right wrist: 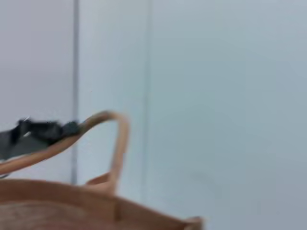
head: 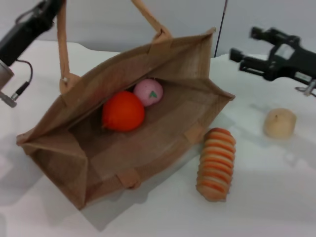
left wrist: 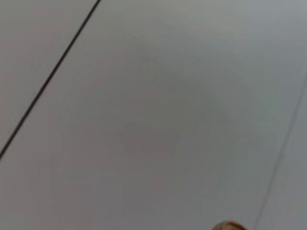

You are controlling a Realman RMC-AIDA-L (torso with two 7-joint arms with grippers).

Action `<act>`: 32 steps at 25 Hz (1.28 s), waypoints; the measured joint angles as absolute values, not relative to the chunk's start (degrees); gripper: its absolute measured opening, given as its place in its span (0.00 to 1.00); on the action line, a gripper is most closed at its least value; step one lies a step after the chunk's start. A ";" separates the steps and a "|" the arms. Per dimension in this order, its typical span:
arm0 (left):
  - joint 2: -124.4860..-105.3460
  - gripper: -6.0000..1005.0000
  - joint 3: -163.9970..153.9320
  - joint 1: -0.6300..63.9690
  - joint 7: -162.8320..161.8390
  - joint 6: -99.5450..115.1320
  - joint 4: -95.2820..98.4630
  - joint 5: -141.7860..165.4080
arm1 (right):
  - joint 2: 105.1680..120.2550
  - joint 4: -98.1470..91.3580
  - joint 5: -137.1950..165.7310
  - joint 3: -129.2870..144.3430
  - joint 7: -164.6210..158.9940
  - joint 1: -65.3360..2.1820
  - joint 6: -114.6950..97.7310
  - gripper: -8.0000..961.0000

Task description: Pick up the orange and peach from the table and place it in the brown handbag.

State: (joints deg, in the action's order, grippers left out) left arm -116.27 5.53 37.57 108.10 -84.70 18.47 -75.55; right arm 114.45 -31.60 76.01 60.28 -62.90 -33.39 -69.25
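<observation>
Both fruits, the glossy orange (head: 123,111) and small peach (head: 148,92), lie inside the soft handbag (head: 163,138) at frame centre, best lifted by its handles, while the right gripper (head: 247,58) at upper right has its fingers released and empty and the left gripper's (head: 49,4) fingers at upper left cannot be judged.

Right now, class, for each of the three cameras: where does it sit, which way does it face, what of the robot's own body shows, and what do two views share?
Head view: high on the robot, looking forward and down at the brown handbag holding the orange and the peach; left gripper far left, right gripper open, far right.
Left wrist view: faces a blank wall; no robot body shows.
Right wrist view: level with the bag's rim, facing the wall; the other arm's gripper is at the handle.
Shared: head and right wrist views both show the handbag and left gripper.
</observation>
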 joint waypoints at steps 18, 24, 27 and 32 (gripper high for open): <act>-116.40 0.21 5.60 39.36 124.99 -72.19 10.75 -75.02 | 114.70 -28.14 75.85 53.69 -59.03 -33.38 -69.24 0.90; -116.40 0.47 6.10 39.37 131.53 -72.05 8.35 -76.50 | 115.21 -26.67 75.83 50.18 -55.06 -33.63 -68.92 0.90; -116.45 0.57 6.18 39.20 137.19 -71.86 6.07 -79.26 | 115.64 -24.15 75.83 45.97 -49.44 -33.95 -68.92 0.90; -116.66 0.62 6.22 38.73 148.18 -70.72 1.17 -85.95 | 115.74 -16.65 75.79 35.53 -35.88 -35.38 -68.88 0.90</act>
State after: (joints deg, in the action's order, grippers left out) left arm -116.66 6.22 38.73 148.18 -70.72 1.17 -85.95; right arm 115.74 -16.65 75.79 35.53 -35.88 -35.38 -68.88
